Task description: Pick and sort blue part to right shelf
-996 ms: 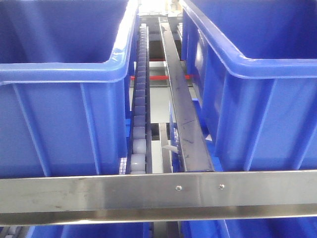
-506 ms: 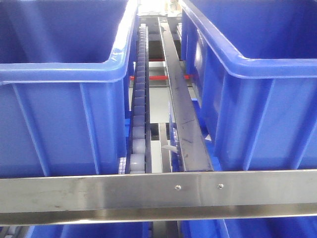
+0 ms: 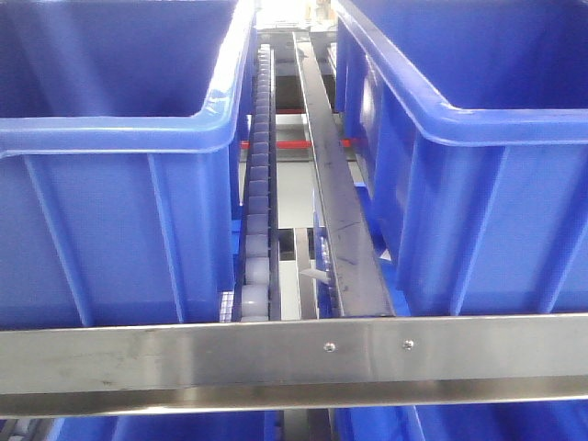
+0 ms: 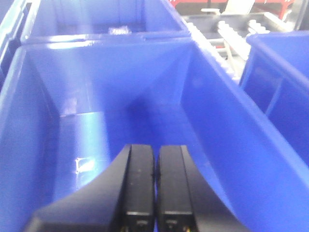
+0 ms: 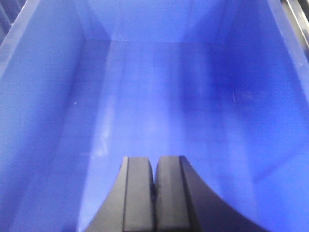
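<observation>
Left hand [image 4: 154, 193] and right hand [image 5: 154, 193]: fingers pressed together, nothing held, each hanging over the inside of a blue bin [image 4: 96, 96]. Blue part not visible in any view. Right shelf [image 3: 276, 358] front rail runs across, bins behind it.

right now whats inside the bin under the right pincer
Only bare blue floor and walls of the bin show; no blue part visible. The shut right pincer hides the near floor.
</observation>
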Motion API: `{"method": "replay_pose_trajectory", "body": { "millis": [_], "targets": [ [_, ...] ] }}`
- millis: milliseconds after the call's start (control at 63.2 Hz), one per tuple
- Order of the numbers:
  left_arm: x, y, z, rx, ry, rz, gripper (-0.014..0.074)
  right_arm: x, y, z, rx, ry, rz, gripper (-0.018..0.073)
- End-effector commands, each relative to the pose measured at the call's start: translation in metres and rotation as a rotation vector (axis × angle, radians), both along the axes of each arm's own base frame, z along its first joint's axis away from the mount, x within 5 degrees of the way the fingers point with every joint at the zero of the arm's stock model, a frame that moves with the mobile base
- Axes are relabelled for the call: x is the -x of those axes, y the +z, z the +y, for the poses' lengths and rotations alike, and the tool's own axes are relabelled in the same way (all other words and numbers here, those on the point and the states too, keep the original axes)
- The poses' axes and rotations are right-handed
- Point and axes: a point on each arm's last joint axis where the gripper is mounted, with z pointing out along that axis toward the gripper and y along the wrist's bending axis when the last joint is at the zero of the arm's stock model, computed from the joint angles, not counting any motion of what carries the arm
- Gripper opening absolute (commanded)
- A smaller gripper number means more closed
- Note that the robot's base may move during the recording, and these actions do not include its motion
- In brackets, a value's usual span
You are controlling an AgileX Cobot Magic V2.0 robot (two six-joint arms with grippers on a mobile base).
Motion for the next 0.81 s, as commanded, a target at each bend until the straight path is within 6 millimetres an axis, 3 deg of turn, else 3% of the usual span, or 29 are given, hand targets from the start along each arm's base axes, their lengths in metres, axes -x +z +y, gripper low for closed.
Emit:
{"method": "replay_pose_trajectory", "body": {
  "millis": [0, 237, 569, 791],
  "targets": [
    [0.008, 0.021, 0.004, 0.035, 0.018, -0.124, 0.0123, 0.007, 0.026, -0.001, 0.01, -0.001, -0.147, 0.0055],
    [0.032, 0.0, 0.02, 0.051, 0.099, -0.153, 0.0123, 0.033, 0.026, -0.004, 0.058, 0.001, -0.231, 0.0055],
    [0.088, -0.042, 0.035, 0.09, 0.172, -0.243, 0.0123, 0.077, -0.017, -0.005, 0.015, 0.002, -0.367, 0.0055],
    [0.111, -0.061, 0.037, 0.1, 0.169, -0.303, 0.0123, 0.099, -0.043, -0.006, -0.036, -0.004, -0.427, 0.0055]
  ]
}}
